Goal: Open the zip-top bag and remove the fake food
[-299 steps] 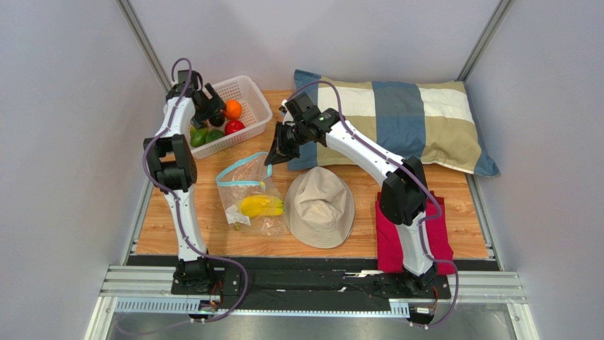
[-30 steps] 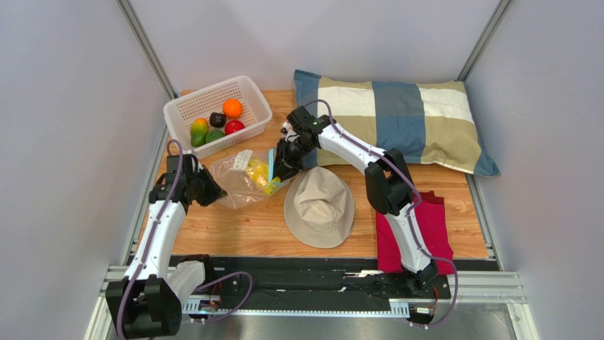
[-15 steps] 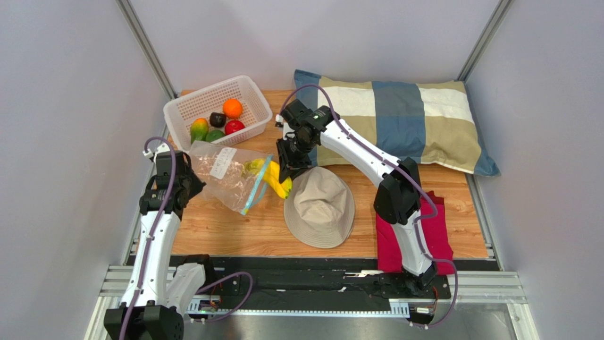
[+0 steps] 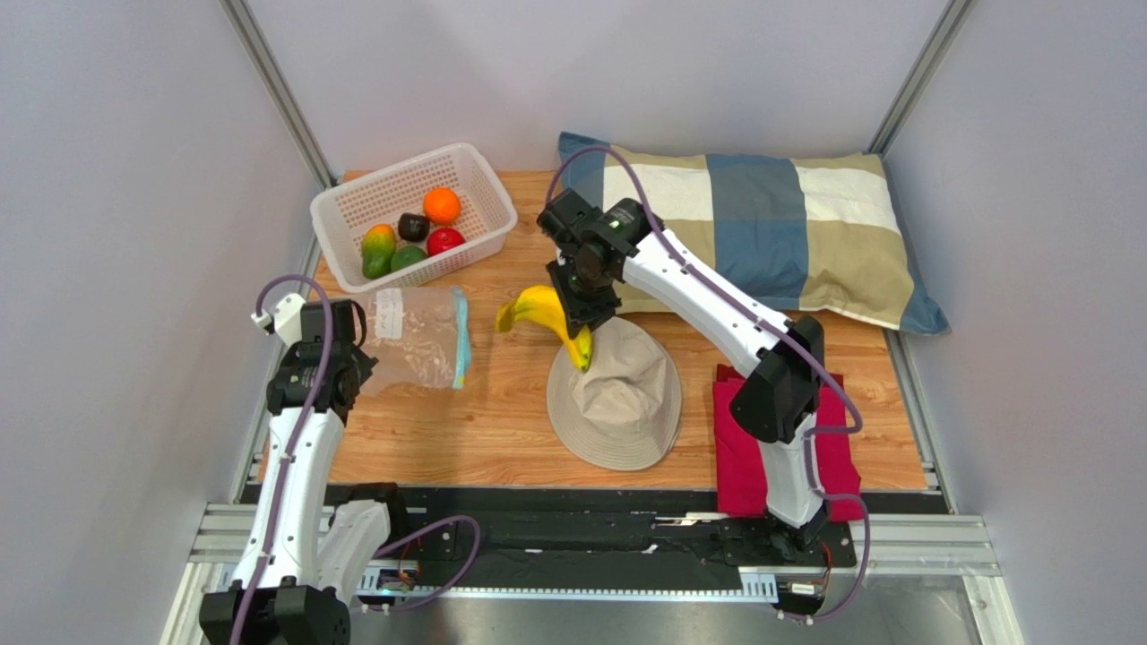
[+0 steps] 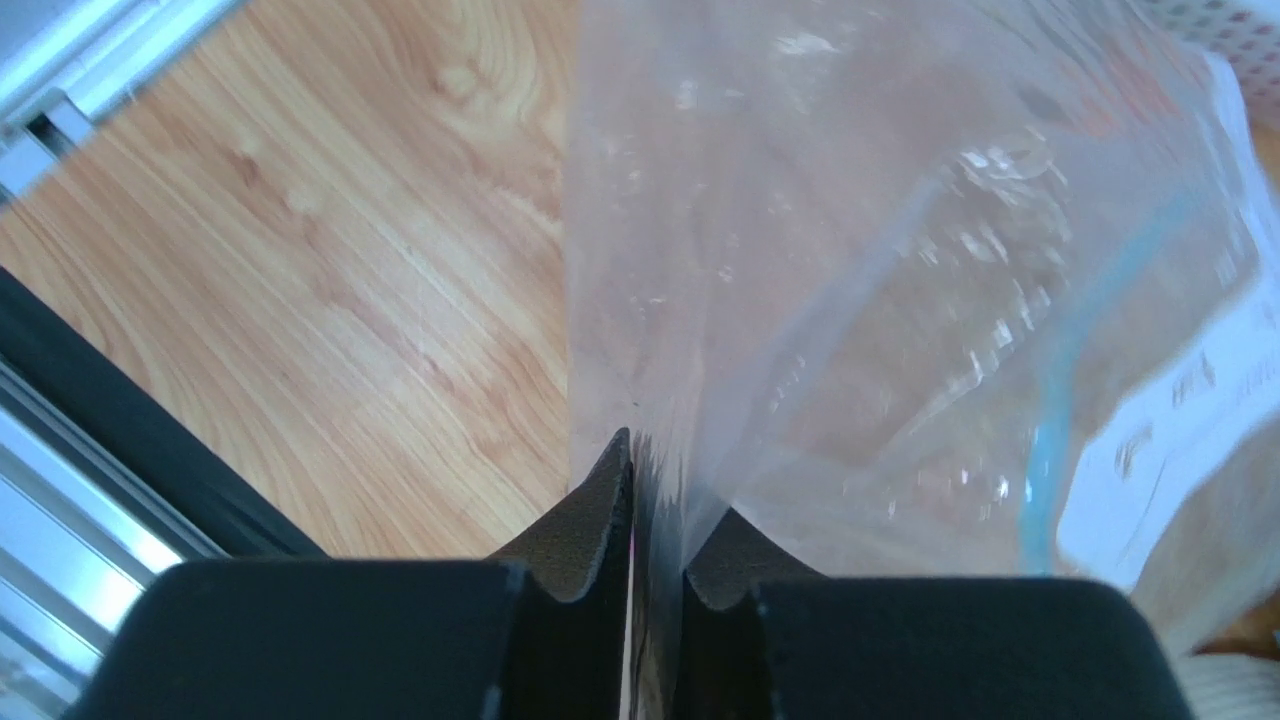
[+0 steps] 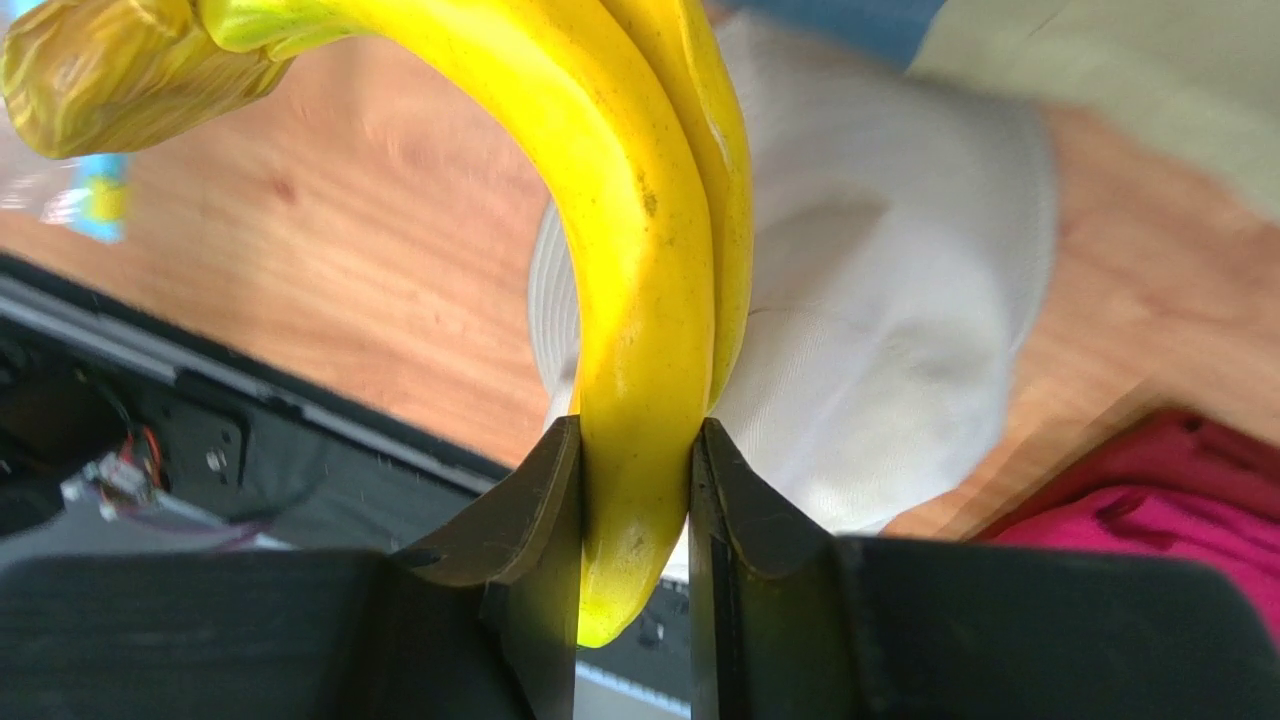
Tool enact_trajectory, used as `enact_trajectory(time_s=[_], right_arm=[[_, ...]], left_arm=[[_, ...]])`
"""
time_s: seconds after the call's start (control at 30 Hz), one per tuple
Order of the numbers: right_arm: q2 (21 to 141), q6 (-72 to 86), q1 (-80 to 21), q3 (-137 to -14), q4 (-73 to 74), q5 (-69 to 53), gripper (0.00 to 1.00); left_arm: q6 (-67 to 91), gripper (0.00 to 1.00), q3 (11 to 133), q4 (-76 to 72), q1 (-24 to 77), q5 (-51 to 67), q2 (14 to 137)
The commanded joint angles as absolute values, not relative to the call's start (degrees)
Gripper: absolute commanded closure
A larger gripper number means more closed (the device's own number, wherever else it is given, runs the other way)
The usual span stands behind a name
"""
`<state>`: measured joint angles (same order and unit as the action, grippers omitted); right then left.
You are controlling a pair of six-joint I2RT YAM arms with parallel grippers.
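Observation:
The zip-top bag (image 4: pixel 418 336), clear with a light blue zip strip, hangs in the air at the left and looks empty. My left gripper (image 4: pixel 358 355) sits at its left edge. In the left wrist view the jaws (image 5: pixel 657 480) are shut, with the bag's film (image 5: pixel 902 270) running between them. My right gripper (image 4: pixel 582 323) is shut on the yellow bananas (image 4: pixel 539 312), held in the air clear of the bag, over the hat's rim. The pads (image 6: pixel 553 495) press both sides of the bananas (image 6: pixel 646 225). Other fake food lies in the white basket (image 4: pixel 474 182): orange (image 4: pixel 440 204), red apple (image 4: pixel 444 241), mango (image 4: pixel 378 245).
A beige hat (image 4: pixel 619 397) lies at the centre, right under the bananas. A checked pillow (image 4: pixel 768 222) fills the back right. A red cloth (image 4: pixel 835 450) lies by the right arm's base. Grey walls close in on both sides.
The right gripper has drawn the bananas out of the bag and carried them right, over the hat. The bag now hangs from my left gripper. My left jaws have closed on the bag's edge.

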<state>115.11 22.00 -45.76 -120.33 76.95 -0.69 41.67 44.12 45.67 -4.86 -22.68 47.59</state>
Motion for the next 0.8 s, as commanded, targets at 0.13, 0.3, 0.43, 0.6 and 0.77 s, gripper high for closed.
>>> enact_trajectory(time_s=[0.13,0.3,0.43,0.6,0.77], right_arm=[[110.37,25.31,-44.39,-118.64,44.14,11.41,1.0],[122.68,25.58,-44.47,-131.98,33.7,14.24,1.0],[130.94,21.54,-44.56,-138.85,21.03,18.35,1.0],[139.37,19.43,-44.21,-142.02,10.21,17.23,1.0],[143.7,15.56,-44.47,-143.53,6.86,16.61,0.98]], left_arm=[[43.86,0.52,41.83,45.88,-5.19,-16.08,46.93],[43.15,0.31,44.99,50.0,-5.19,-18.89,47.72],[46.66,0.02,46.93,54.22,-5.19,-19.08,47.81],[49.92,0.01,48.95,58.62,-5.1,-20.65,46.59],[46.07,0.01,50.7,58.27,-5.19,-21.98,44.56]])
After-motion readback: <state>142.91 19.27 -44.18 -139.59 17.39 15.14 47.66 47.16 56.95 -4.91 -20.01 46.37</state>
